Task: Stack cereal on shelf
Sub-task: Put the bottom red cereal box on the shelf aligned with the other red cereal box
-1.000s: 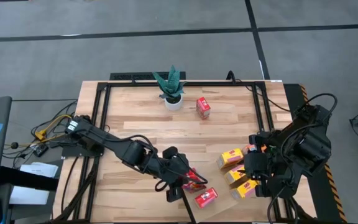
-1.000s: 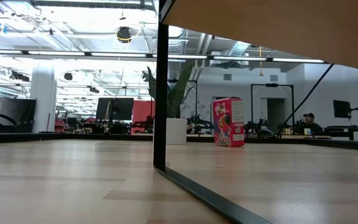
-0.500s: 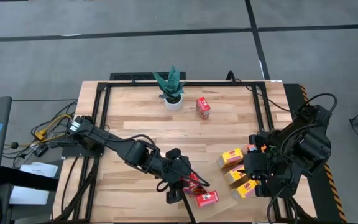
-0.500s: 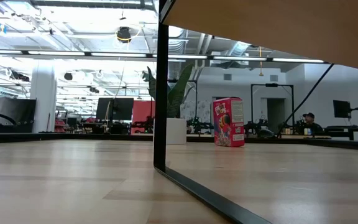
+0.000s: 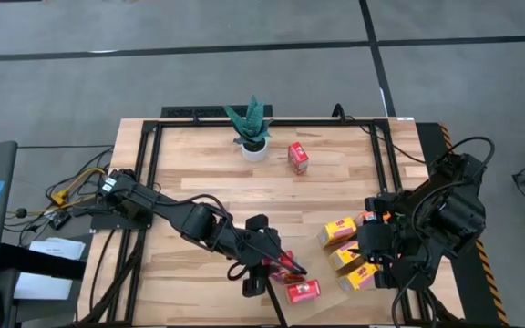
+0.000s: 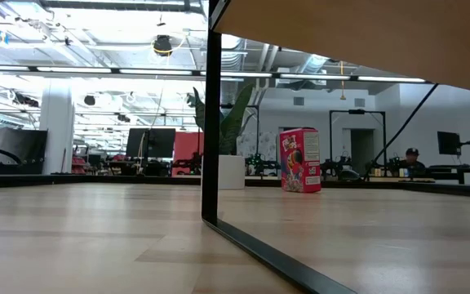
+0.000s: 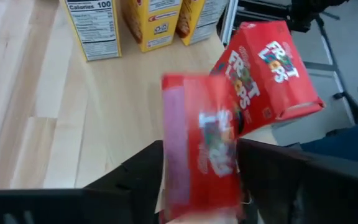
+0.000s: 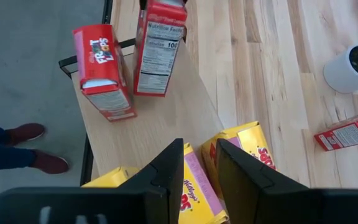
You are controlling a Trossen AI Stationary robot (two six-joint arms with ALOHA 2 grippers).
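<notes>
A red cereal box [image 7: 201,146] is seen upright between the left gripper's [image 5: 276,264] part-open jaws, at the shelf's [image 8: 160,118] near edge; whether it is gripped cannot be told. A second red box [image 5: 303,291] lies just beside it. The right gripper [image 5: 372,251], narrowly open and empty, is held above the yellow boxes [image 5: 344,246], farther right.

My left arm reaches raised over the near half of the table, elbow bent, wrist turned toward my right side. My left gripper [image 5: 276,266] sits at the near edge, its two dark fingers [image 7: 135,171] spread either side of what stands between them. My right arm is folded up tight at the table's right edge, forearm doubled back over its base. My right gripper [image 8: 197,163] points downward, fingers [image 8: 169,165] parted by a narrow gap
</notes>
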